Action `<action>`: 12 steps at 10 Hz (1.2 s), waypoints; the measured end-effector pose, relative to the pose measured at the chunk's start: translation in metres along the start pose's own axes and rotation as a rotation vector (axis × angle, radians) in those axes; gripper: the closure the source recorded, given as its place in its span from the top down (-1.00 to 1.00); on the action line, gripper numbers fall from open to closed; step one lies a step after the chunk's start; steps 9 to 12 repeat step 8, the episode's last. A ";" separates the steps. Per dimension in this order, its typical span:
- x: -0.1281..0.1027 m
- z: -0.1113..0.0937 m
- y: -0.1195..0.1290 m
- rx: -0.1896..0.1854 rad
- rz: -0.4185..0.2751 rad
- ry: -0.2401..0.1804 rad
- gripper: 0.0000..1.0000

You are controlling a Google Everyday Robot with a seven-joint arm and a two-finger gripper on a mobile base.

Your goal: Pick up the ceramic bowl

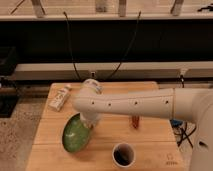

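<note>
Now my gripper (88, 121) sits at the upper right rim of the ceramic bowl (75, 135), over the left half of the wooden table (150, 142). It is clenched on the rim. Tilted steeply, the bowl shows its green inside. A white cup (123, 154) stands near the front edge, and a packet (59, 98) lies at the back left.

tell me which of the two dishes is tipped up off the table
The green ceramic bowl, tilted steeply under the gripper at the table's left. The white cup stands upright near the front edge.
</note>
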 end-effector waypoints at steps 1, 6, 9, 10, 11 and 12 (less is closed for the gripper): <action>0.003 0.000 0.003 -0.001 -0.001 0.002 -1.00; 0.013 -0.005 0.011 -0.008 -0.003 0.008 -1.00; 0.016 -0.006 0.012 -0.008 -0.004 0.012 -1.00; 0.016 -0.006 0.012 -0.008 -0.004 0.012 -1.00; 0.016 -0.006 0.012 -0.008 -0.004 0.012 -1.00; 0.016 -0.006 0.012 -0.008 -0.004 0.012 -1.00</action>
